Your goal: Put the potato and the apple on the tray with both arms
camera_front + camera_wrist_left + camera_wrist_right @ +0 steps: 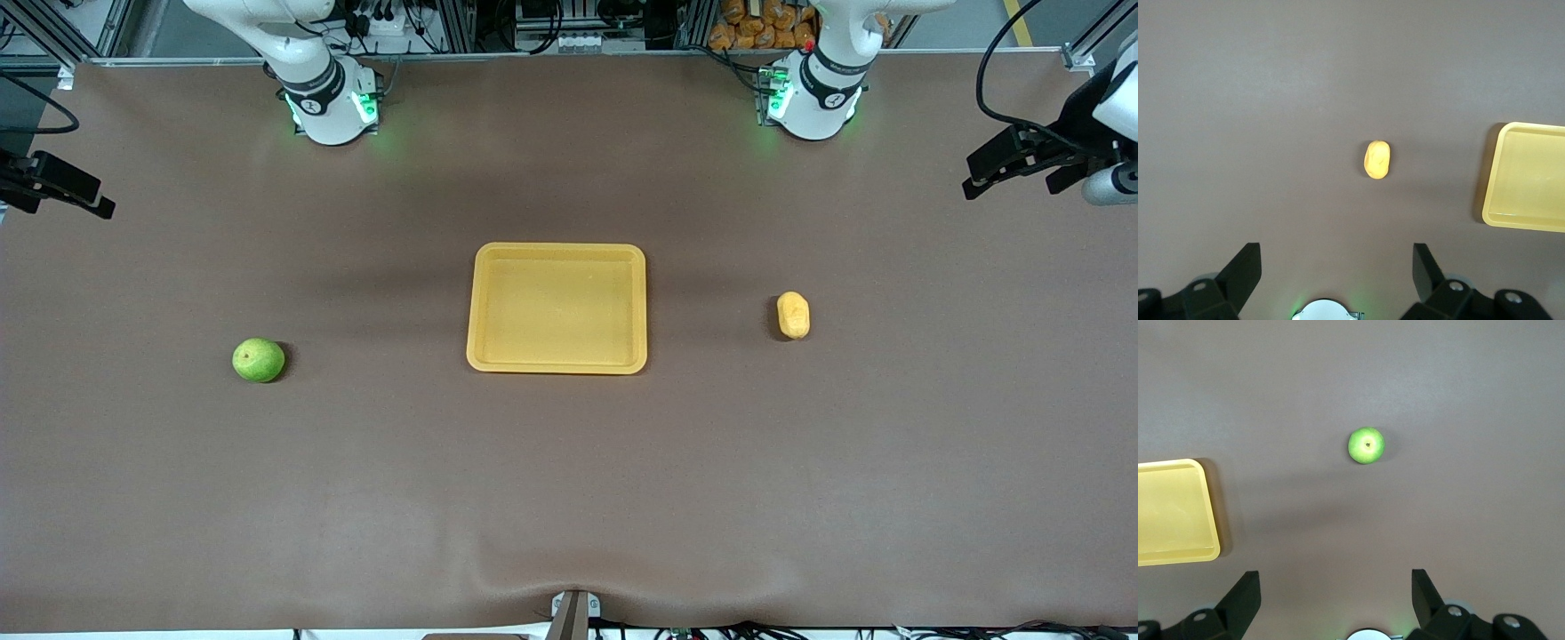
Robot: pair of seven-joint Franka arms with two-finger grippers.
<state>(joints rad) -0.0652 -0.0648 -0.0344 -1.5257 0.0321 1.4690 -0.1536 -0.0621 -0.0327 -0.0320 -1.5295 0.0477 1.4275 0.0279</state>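
The yellow tray (556, 364) lies empty at the table's middle. The green apple (259, 360) lies on the table toward the right arm's end, slightly nearer the front camera than the tray's middle. The yellow-orange potato (793, 315) lies toward the left arm's end, level with the tray. My left gripper (1337, 253) is open and empty, high over the table by its base, with the potato (1377, 159) and the tray's rim (1491, 193) well off. My right gripper (1335, 577) is open and empty, high by its base, with the apple (1366, 445) and the tray's rim (1210, 520) well off.
The brown table mat (569, 498) is bare around the three things. Both arm bases (331, 107) (813, 98) glow green at the table's edge farthest from the front camera. Black hardware juts in at both side edges of the front view (53, 182) (1013, 156).
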